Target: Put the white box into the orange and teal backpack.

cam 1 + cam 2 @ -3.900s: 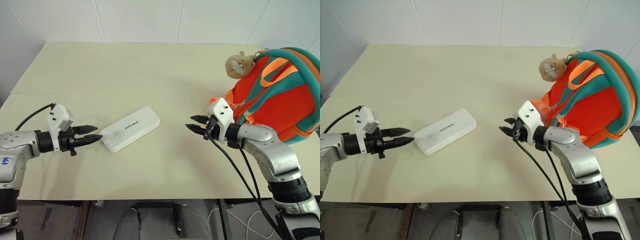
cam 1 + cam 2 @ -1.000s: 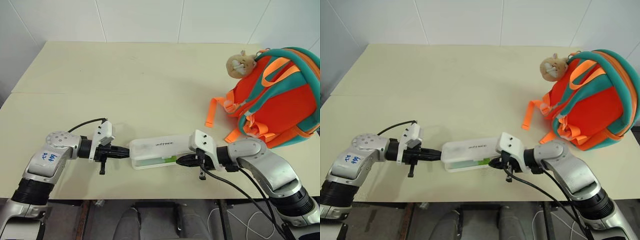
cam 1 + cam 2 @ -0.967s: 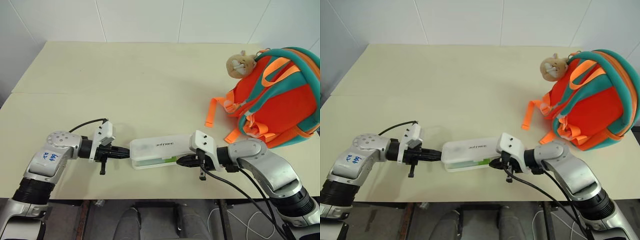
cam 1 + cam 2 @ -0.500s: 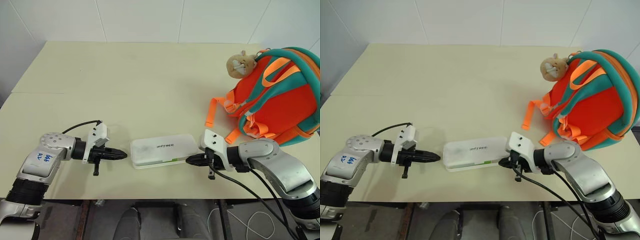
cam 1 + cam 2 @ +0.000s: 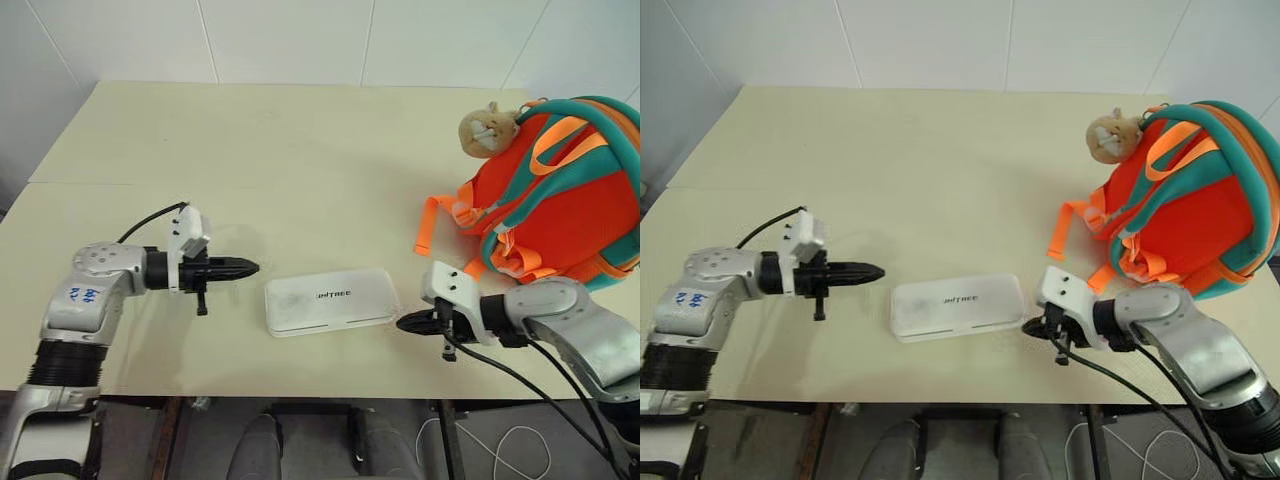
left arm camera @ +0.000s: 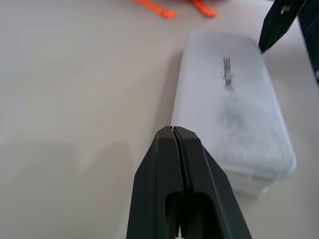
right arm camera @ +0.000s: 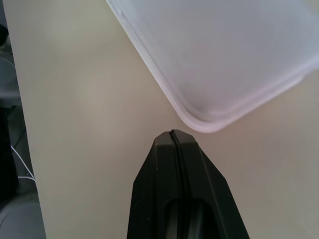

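— Where did the white box (image 5: 330, 300) lie, and was either pincer on it?

— Flat on the table (image 5: 300, 160), close to the near edge and about midway along it, held by nothing. The left gripper (image 5: 250, 267) had its fingers pressed together and hung clear of the box's left end; the right gripper (image 5: 405, 323) was pinched shut too, its tip just beside the box's right end.

— Why closed fingers at both ends?

— My guess: closed tips work as pushers, squeezing the box from its two short ends, since it looks too wide for one pincer to span.

— And the orange and teal backpack (image 5: 560, 190)?

— It stood at the table's right edge with the plush toy (image 5: 487, 127) at its top, well apart from the box.

— What differed from a second earlier?

— Then both tips pressed against the box ends, with the box flat on the table. Now it still lay flat, and both grippers had backed away, the left one farther and higher.
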You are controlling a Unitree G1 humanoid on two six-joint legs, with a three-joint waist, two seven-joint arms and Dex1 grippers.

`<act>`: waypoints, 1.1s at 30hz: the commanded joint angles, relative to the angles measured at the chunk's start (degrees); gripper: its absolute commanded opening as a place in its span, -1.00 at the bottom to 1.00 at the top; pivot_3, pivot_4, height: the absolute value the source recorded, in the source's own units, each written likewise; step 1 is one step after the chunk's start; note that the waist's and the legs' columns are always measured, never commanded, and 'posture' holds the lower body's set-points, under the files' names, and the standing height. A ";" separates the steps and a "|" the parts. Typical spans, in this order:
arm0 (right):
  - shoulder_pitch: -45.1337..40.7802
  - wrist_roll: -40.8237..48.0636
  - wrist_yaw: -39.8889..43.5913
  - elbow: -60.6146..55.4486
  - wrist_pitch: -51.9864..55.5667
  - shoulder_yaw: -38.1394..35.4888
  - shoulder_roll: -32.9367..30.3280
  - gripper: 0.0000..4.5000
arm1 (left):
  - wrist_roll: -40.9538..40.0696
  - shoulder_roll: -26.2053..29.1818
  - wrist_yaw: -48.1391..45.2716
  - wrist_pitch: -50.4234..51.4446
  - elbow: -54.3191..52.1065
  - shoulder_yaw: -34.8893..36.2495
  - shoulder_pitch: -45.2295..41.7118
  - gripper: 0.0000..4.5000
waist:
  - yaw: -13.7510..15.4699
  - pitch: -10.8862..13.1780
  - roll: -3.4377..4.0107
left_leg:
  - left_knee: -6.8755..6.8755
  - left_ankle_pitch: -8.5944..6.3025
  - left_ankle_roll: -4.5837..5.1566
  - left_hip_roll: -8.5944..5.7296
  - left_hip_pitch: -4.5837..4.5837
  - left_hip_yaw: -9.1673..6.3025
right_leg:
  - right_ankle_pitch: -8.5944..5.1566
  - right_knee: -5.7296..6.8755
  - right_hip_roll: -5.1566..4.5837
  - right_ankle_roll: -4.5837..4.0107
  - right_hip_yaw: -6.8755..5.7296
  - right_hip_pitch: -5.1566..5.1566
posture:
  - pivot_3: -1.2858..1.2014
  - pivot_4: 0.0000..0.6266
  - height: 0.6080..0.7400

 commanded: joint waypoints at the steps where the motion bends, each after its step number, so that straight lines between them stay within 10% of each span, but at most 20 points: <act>1: 1.29 1.28 1.62 -0.48 -1.88 -2.84 -2.31 -1.00 | -1.13 -1.13 0.03 0.56 -2.12 -0.42 -1.85 -0.99 | -0.24 0.00 0.00 | 0.02 0.00 0.00 0.00 0.00 0.01 | 0.01 0.00 0.00 0.02 0.01 0.00 | 0.03 -0.52 1.00; 17: -2.93 -5.92 -3.42 8.35 -8.18 -0.76 -1.08 -1.00 | 11.48 -4.45 0.60 -2.03 2.46 -16.50 -1.81 -0.99 | -0.18 -0.04 0.08 | 0.32 -0.03 0.06 -0.01 0.38 0.02 | -0.15 -0.09 0.01 -0.28 0.09 0.56 | 0.03 -0.52 1.00; 33: -7.94 -13.26 -6.30 17.40 -12.87 5.10 4.88 -1.00 | 6.50 0.49 1.65 -0.05 1.03 -5.05 -0.59 -0.99 | -0.34 -0.04 0.14 | 0.57 -0.07 0.20 -0.02 0.35 0.03 | -0.28 -0.06 0.01 -0.54 0.15 0.64 | 0.03 -0.52 1.00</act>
